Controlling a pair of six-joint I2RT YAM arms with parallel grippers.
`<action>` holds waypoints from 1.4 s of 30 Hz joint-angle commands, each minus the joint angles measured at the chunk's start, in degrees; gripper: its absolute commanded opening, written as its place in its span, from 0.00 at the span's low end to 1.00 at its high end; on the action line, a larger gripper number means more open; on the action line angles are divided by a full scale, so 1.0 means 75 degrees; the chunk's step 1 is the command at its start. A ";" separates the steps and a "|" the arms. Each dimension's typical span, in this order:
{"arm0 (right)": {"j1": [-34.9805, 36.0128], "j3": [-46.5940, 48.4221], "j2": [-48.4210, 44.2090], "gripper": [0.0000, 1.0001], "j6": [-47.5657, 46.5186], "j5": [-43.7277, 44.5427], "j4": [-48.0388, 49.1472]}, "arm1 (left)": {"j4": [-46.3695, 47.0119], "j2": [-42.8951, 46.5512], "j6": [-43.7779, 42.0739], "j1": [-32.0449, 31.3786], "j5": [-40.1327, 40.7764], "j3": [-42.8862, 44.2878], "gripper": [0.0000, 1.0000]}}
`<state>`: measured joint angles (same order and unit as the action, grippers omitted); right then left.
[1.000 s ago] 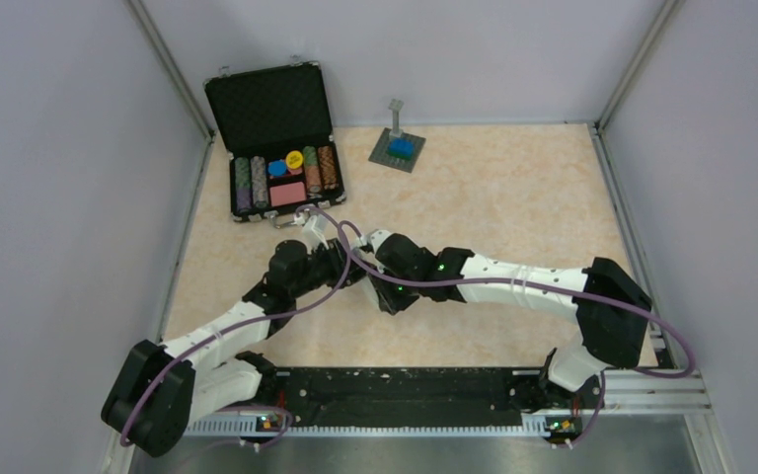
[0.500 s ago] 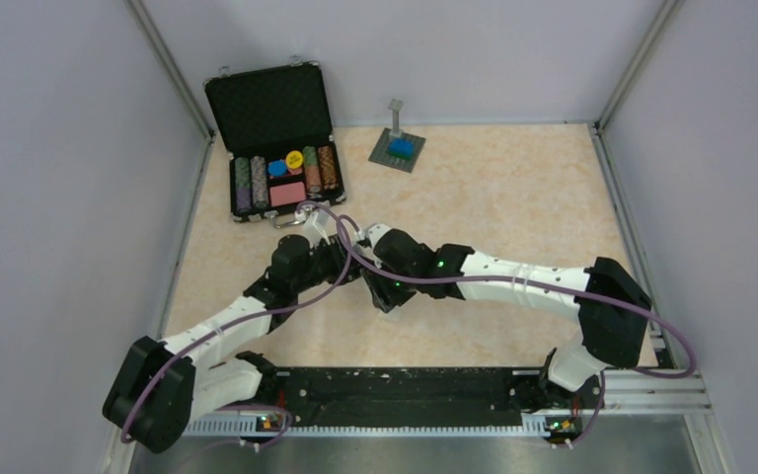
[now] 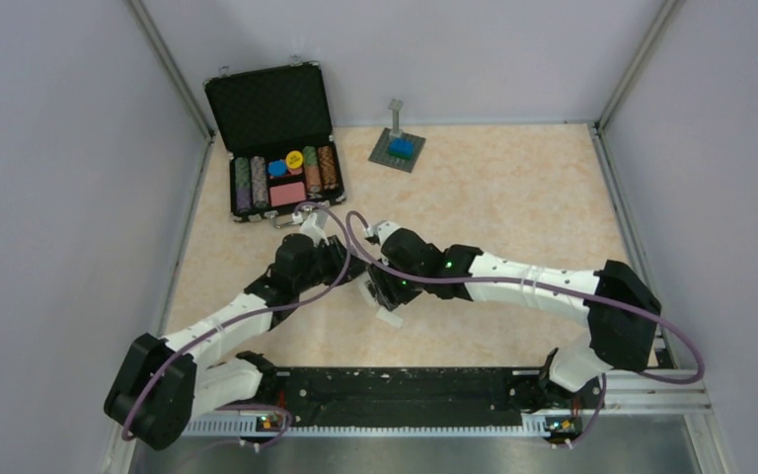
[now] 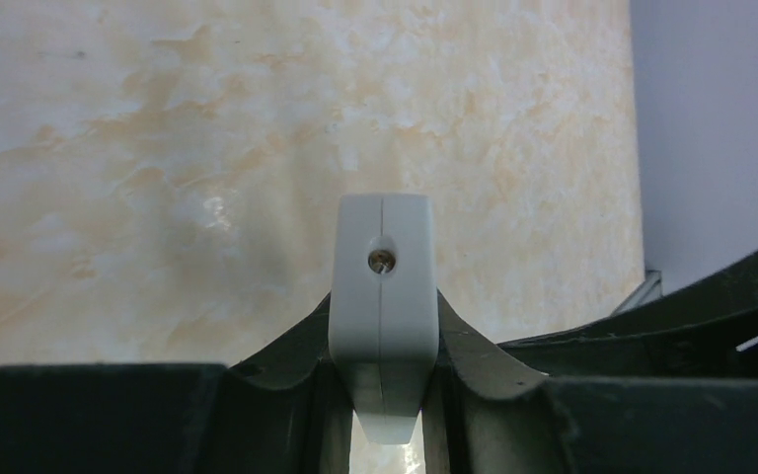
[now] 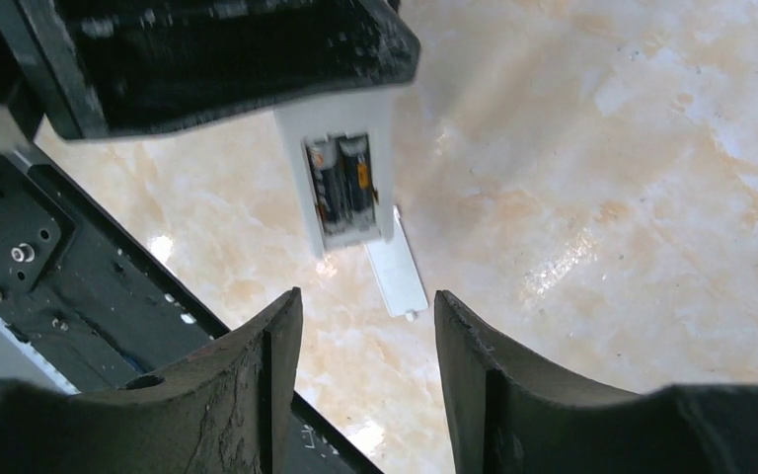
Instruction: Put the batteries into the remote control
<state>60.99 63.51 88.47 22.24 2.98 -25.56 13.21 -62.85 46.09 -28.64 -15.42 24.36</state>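
Observation:
My left gripper (image 4: 383, 318) is shut on the white remote control (image 4: 382, 276), seen end-on in the left wrist view and held above the table. In the right wrist view the remote control (image 5: 350, 114) sticks out from under the left gripper (image 5: 227, 59) with its compartment uncovered. Two dark batteries (image 5: 341, 186) lie side by side inside it. The small white cover plate (image 5: 397, 272) lies flat on the table just past the remote's end. My right gripper (image 5: 367, 316) hangs open a short way from the remote, with nothing between its fingers.
An open black case of poker chips (image 3: 278, 148) stands at the back left. A grey baseplate with a blue brick (image 3: 398, 148) sits at the back centre. The black mounting rail (image 3: 395, 385) runs along the near edge. Grey walls close in both sides.
My right gripper has opened and drawn back slightly from the remote, and a small white piece now shows on the table beneath it. The left gripper still holds the remote.

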 commanded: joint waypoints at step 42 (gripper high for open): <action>0.0754 0.0779 0.2888 0.30 -0.2077 0.0673 0.0536 | -0.3830 0.2599 0.0144 0.2846 0.2800 0.0033 0.00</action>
<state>66.28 68.42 107.81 7.05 6.59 -20.97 -18.46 -43.66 47.99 -7.57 6.44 24.16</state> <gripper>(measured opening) 0.323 0.296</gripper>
